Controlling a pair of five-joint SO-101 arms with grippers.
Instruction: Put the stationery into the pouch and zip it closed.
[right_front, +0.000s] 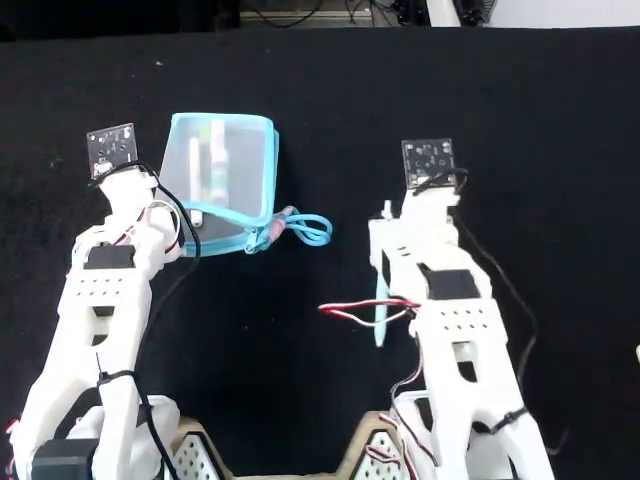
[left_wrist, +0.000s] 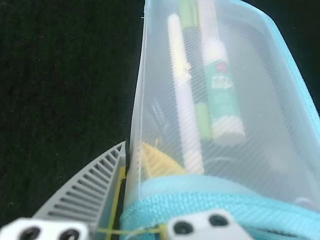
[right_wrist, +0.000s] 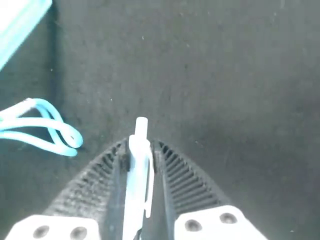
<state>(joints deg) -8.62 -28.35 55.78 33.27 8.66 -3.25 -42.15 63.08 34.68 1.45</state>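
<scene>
The translucent pouch (right_front: 225, 175) with cyan trim lies at the back left. Through its mesh wall (left_wrist: 240, 95) I see a white pen (left_wrist: 182, 105), a green-and-white glue stick (left_wrist: 220, 95) and something yellow (left_wrist: 155, 160). My left gripper (right_front: 190, 222) is shut on the pouch's near edge by the cyan zipper band (left_wrist: 200, 202); one ribbed finger (left_wrist: 87, 192) lies outside the wall. My right gripper (right_front: 383, 225) hovers right of the pouch, shut on a light blue pen (right_wrist: 138, 150). The pen's tail (right_front: 381, 315) sticks out back along the arm.
A cyan strap loop (right_front: 310, 228) trails from the pouch's corner toward the right gripper and lies on the black cloth (right_wrist: 225, 75). A red and white cable (right_front: 350, 312) hangs off the right arm. Open cloth stretches to the right and far side.
</scene>
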